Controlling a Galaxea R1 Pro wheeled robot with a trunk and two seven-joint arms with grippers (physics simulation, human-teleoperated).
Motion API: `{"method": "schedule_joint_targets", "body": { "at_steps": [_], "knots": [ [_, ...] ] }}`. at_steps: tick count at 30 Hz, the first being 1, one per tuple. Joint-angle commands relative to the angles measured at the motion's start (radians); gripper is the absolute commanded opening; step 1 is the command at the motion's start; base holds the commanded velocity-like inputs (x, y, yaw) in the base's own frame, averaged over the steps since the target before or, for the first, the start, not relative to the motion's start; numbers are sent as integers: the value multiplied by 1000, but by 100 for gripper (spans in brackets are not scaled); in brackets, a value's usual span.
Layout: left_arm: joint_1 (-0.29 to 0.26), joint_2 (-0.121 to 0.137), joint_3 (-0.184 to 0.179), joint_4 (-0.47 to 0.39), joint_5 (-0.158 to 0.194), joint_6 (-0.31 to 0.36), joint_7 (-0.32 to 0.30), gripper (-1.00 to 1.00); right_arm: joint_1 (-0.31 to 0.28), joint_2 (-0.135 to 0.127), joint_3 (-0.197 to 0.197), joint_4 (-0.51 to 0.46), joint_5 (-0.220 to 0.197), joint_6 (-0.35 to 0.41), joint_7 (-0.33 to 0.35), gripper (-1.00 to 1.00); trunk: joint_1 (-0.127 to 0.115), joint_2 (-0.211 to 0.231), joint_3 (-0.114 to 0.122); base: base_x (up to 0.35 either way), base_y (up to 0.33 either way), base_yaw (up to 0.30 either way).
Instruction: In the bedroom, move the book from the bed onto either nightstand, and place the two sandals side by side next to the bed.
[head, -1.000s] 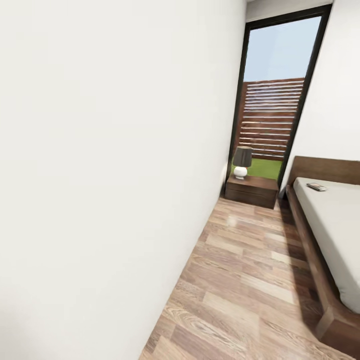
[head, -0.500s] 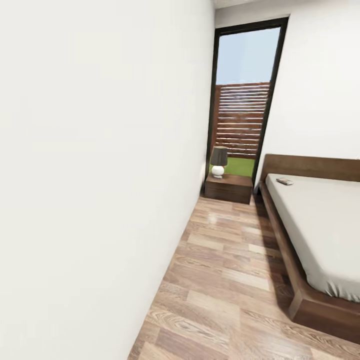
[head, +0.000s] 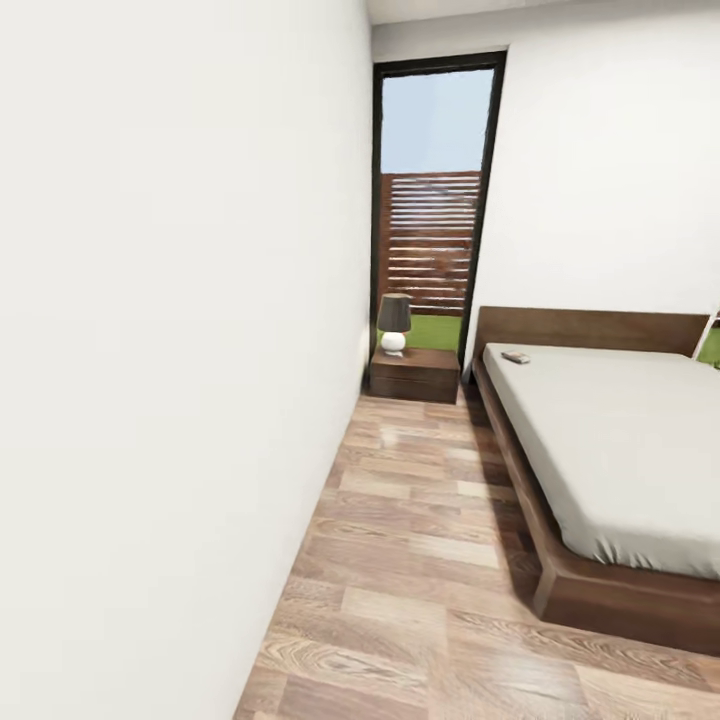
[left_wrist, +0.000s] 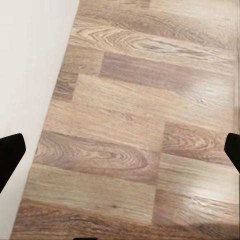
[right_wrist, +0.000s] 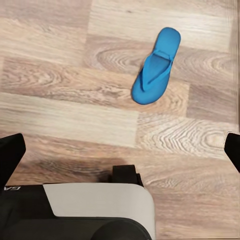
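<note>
1. One book (head: 516, 357) lies on the bed (head: 620, 440) mattress near the headboard, on the side nearest the nightstand (head: 414, 373).
2. Nightstand sits just beside the bed's head end, lamp (head: 394, 324) on top, window (head: 432, 200) behind.
3. One sandal (right_wrist: 155, 65) lies flat on the floor (head: 420, 560), sole down, below the right gripper (right_wrist: 120, 150).
4. Both grippers spread wide, holding nothing; left gripper (left_wrist: 120, 150) over bare planks beside the wall (head: 170, 350).
</note>
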Motion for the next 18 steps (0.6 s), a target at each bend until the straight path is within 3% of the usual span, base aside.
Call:
{"method": "schedule_joint_targets", "body": {
  "at_steps": [1,18],
  "knots": [
    [0,0,0,0,1,-3,0,100,0,0,-2,0,0,-2,0,100,0,0,0,10,1,-288],
    [0,0,-1,0,1,-3,0,100,0,0,-2,0,0,-2,0,100,0,0,8,0,0,-288]
  ]
}}
